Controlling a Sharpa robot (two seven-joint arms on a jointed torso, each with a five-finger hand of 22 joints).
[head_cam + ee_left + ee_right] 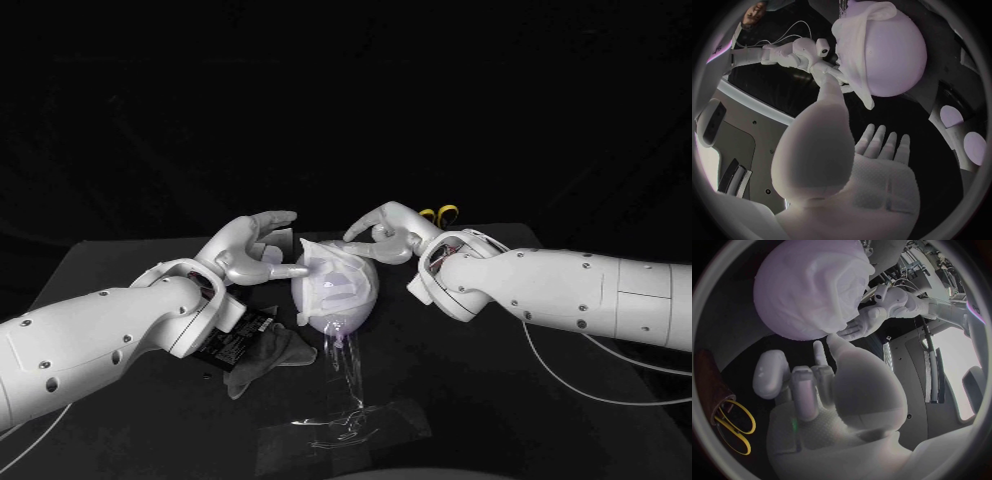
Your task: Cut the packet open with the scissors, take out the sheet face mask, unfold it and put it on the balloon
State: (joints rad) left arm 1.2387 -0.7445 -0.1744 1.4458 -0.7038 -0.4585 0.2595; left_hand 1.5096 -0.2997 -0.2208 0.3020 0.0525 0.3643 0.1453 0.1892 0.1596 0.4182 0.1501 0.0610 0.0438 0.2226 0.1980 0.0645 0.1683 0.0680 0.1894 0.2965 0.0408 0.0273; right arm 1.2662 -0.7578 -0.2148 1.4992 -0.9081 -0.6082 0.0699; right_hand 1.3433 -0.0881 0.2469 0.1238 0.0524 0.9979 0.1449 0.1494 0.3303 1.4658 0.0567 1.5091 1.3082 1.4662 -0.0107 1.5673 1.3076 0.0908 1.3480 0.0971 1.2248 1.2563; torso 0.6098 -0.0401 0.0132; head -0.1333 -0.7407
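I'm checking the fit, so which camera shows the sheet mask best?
The right wrist view: the sheet mask looms close, its creases plain. The head view shows it small; the left wrist view shows one edge strip beside the bare balloon.

Dim overall — deep shadow, fisheye bending at the rims

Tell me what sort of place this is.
Probably a robot lab test bench: a black table before a black backdrop, white robot arms working over it, and a balloon wearing a sheet face mask as a stand-in head.
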